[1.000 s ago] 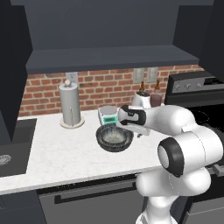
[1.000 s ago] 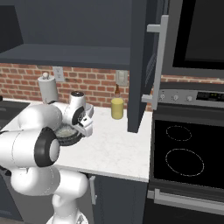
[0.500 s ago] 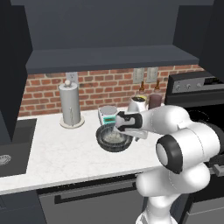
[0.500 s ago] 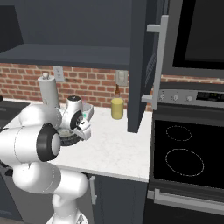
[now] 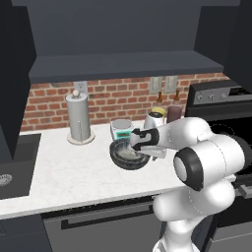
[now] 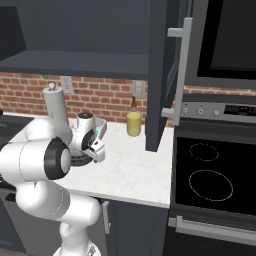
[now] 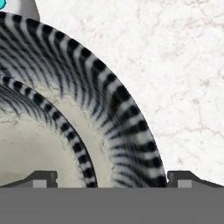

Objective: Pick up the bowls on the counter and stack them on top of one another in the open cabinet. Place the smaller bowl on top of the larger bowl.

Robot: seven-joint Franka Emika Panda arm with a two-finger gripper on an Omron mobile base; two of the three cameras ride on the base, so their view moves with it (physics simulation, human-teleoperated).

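Observation:
The larger bowl (image 5: 126,155), dark grey and ribbed with a pale speckled inside, stands on the white marbled counter (image 5: 74,172) in front of the scale. My gripper (image 5: 151,153) hangs over the bowl's right rim, pointing down. In the hand view the bowl's wall (image 7: 118,113) passes between my fingertips, one over the pale inside and one over bare counter (image 7: 188,87). The gripper (image 7: 113,179) is open and holds nothing. From the right base camera the gripper (image 6: 96,150) hides most of the bowl. The smaller bowl is nested inside the larger one. The open cabinet (image 5: 123,64) spans the wall above.
A white-and-teal scale (image 5: 121,129) sits just behind the bowl. A paper towel holder (image 5: 80,118) stands to the left. A yellow bottle (image 6: 133,124) and a dark red one are by the brick wall. The sink (image 5: 15,165) lies far left, the stovetop (image 6: 210,175) to the right.
My hand has come down and slightly leftwards onto the larger bowl's right rim. The jaws stayed wide. The bowl has shifted slightly to the right.

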